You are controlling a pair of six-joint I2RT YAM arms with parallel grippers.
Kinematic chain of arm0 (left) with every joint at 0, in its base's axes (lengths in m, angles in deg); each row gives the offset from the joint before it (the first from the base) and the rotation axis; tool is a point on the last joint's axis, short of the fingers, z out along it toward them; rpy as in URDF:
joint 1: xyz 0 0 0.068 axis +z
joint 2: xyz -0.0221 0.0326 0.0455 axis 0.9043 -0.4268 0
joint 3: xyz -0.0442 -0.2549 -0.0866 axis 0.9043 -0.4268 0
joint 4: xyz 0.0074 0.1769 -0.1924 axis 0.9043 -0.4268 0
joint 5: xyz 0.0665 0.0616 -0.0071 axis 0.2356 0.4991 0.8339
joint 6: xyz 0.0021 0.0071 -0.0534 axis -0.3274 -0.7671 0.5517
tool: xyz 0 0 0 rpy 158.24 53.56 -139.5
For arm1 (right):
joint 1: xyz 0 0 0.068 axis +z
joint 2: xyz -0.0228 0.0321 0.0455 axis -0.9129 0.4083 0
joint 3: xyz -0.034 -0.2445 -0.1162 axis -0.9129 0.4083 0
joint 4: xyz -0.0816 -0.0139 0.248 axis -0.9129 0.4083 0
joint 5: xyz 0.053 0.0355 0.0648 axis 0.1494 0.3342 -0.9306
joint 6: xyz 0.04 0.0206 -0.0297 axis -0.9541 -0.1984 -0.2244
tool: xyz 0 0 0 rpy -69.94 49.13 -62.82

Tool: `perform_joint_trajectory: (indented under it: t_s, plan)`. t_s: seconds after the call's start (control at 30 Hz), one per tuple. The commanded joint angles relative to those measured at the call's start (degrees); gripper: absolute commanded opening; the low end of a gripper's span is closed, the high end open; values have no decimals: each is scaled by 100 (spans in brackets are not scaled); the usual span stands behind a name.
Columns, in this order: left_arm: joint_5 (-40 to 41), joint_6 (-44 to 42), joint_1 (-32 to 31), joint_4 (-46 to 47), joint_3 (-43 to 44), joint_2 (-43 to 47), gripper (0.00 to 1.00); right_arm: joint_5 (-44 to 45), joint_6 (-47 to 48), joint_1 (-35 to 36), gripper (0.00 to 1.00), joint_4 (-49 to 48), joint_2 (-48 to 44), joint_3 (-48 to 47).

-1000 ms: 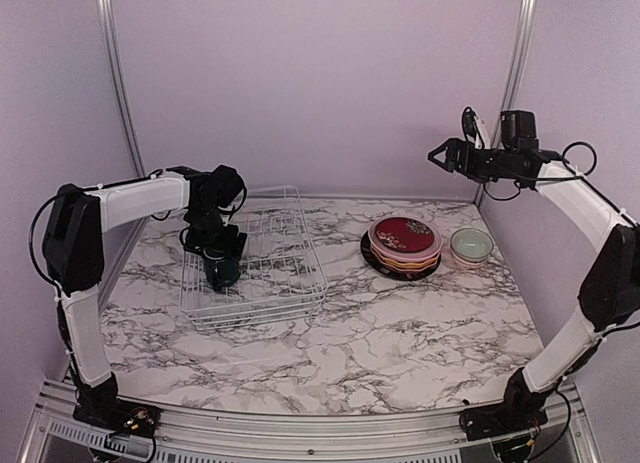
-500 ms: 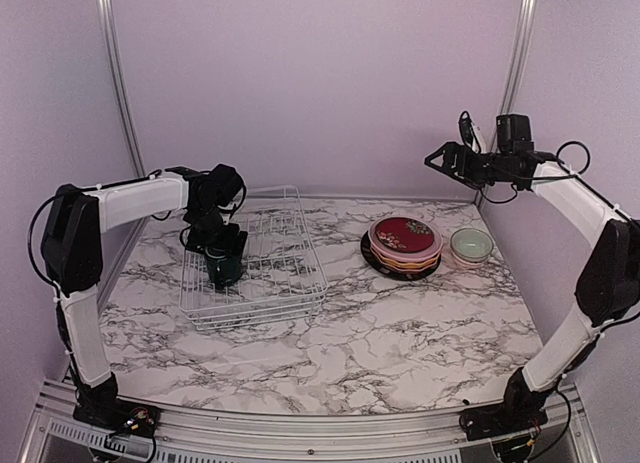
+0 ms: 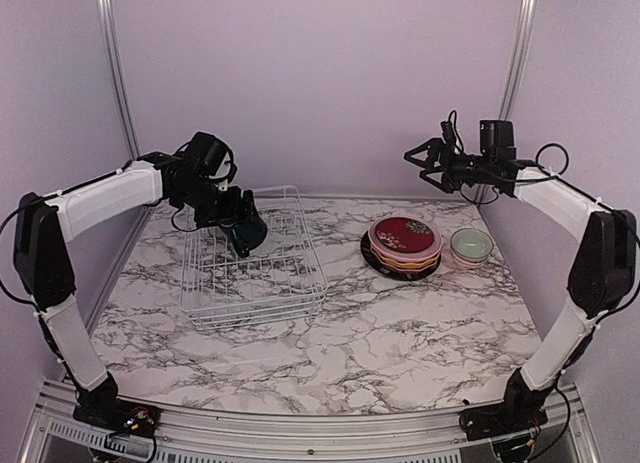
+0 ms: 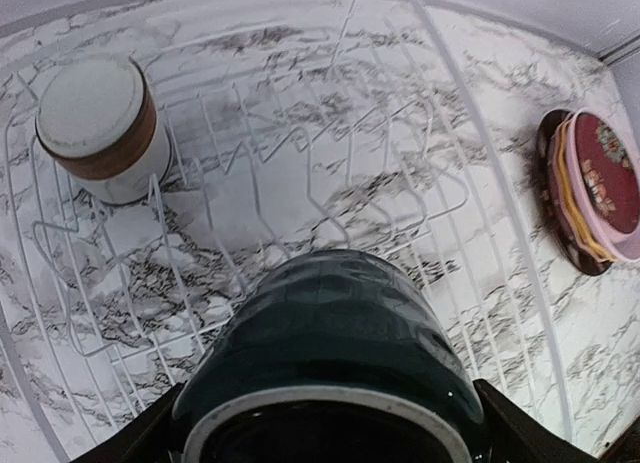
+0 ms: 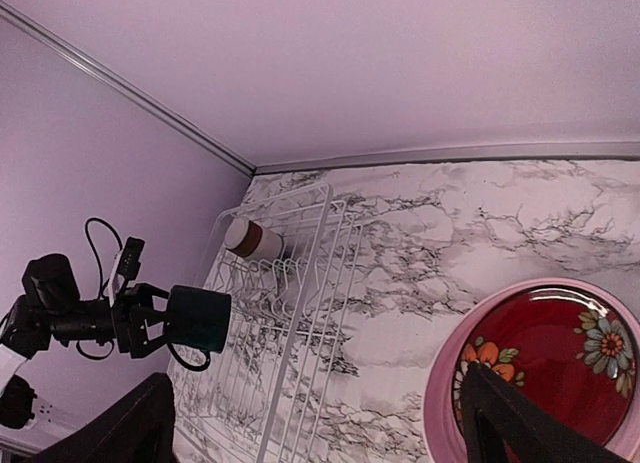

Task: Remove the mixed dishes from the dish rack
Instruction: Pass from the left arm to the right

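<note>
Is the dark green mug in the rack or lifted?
Lifted: the left jaws hold the dark green mug above the dish rack.

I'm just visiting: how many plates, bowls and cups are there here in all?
Plates: 5, going by the stacked rims
Bowls: 2, pale green bowl nested in pink-white bowl
Cups: 2, dark green mug in the left gripper, white-and-brown cup in the dish rack
Total: 9

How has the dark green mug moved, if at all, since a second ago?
Yes. The left claw has lifted the dark green mug off the dish rack floor; it now hangs above the rack's far half.
</note>
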Motion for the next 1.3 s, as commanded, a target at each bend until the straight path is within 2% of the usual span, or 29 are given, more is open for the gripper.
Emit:
perform_joint_trajectory:
  t_s: [0.0, 0.23, 0.6, 0.8, 1.1, 1.27]
  plan:
    - [-572, 440, 19, 1554, -40, 717, 55, -624, -893, 347, 94, -913, 243, 57]
    - [-979, 1206, -23, 3408, -273, 1218, 54, -1186, -1849, 728, 87, -2063, 490, -59]
    - [-1097, 1712, -221, 5103, -349, 1220, 51, -1999, -4021, 1445, 78, -4298, 1211, -345]
    - [-1269, 2095, -425, 5807, -421, 1035, 50, -2367, -4637, 1909, 72, -4897, 1704, -815]
    - [-1243, 2279, -687, 6224, -463, 887, 50, -2302, -5492, 2316, 61, -5888, 2120, -1142]
    - [-1290, 2445, -758, 6453, -521, 825, 50, -2309, -6086, 2373, 49, -6608, 2272, -1193]
